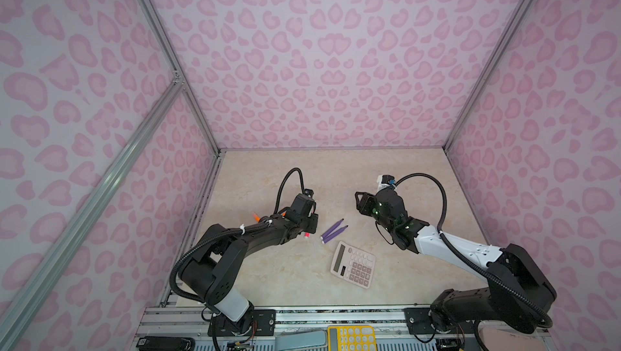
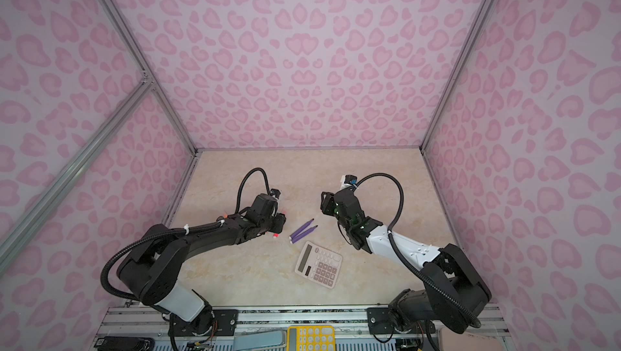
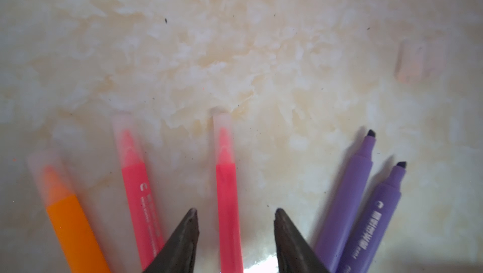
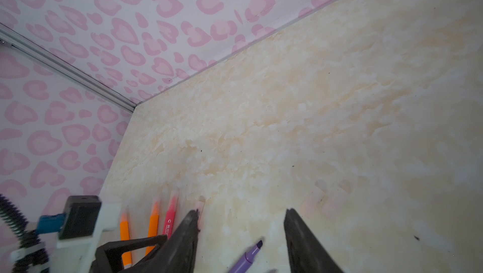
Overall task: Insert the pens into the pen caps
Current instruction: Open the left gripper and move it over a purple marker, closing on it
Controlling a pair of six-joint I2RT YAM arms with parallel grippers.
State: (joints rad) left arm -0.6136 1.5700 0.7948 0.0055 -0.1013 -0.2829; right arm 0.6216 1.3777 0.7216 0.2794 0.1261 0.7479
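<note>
Mostly, in both top views the left arm [image 1: 255, 235] hides the capped pens [image 3: 136, 188]; only the purple pens [image 1: 335, 233] lie clear on the worktop [image 1: 285, 275], uncapped. Its wrist view shows the left end effector [image 3: 235, 210] open around one pink pen [image 3: 226, 180], not touching it. Two loose caps [image 3: 410, 61] there are blurred. The right end effector [image 4: 241, 211] stands wide and empty.

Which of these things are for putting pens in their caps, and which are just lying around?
For the job: two purple pens, uncapped; one pink pen and a second pink pen, both capped; two capped orange pens; two loose clear caps.
Just lying about: pink calculator on the table; yellow calculator beyond the table's front edge.
</note>
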